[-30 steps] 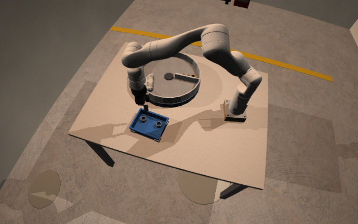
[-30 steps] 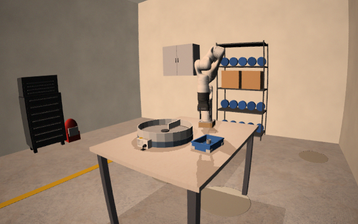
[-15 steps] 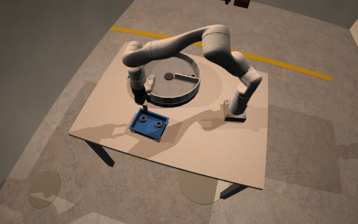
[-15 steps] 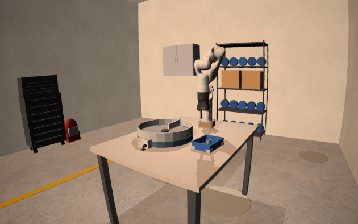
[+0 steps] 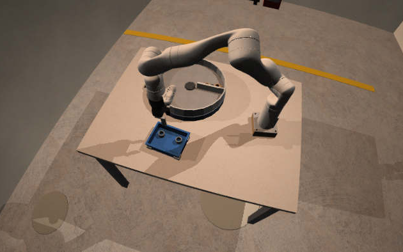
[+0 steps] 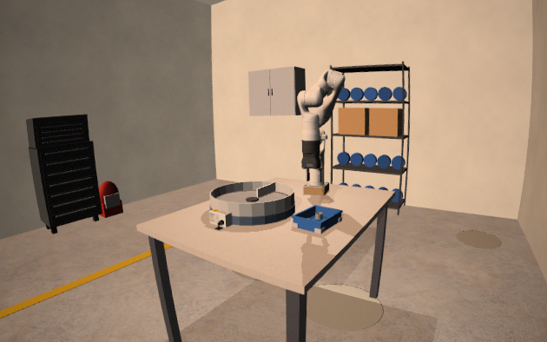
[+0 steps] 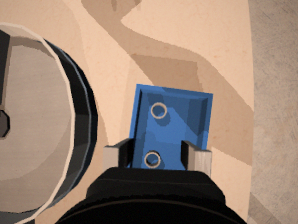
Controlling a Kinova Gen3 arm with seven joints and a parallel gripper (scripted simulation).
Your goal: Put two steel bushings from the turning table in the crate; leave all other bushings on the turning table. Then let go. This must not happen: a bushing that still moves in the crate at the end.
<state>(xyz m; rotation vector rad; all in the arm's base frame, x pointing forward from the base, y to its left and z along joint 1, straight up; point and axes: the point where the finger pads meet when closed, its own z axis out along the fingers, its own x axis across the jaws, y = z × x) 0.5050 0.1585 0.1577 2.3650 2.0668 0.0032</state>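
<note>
The blue crate [image 5: 168, 146] [image 6: 306, 223] [image 7: 175, 135] stands beside the round turning table [image 5: 189, 112] [image 6: 252, 209] [image 7: 40, 120]. Two grey steel bushings stand upright and apart in it: one bushing [image 5: 178, 142] [image 7: 151, 110] and another bushing [image 5: 161, 136] [image 7: 145, 159]. The exterior view shows one grey bushing [image 6: 319, 216] above the crate's wall. My gripper [image 7: 157, 149] is open and empty, pointing down above the crate; in the wrist view its fingers stand on either side of one bushing. Small orange-brown parts [image 5: 217, 85] show partly behind the turning table's divider; the rest there is hidden.
A raised wall rings the turning table, with an upright divider [image 5: 210, 87] [image 6: 266, 189] and a dark central hub [image 5: 190, 86] [image 6: 252, 200] [image 7: 4, 124]. A small white box [image 6: 218, 218] stands at its outer side. The arm's base [image 5: 264, 130] stands on the same table.
</note>
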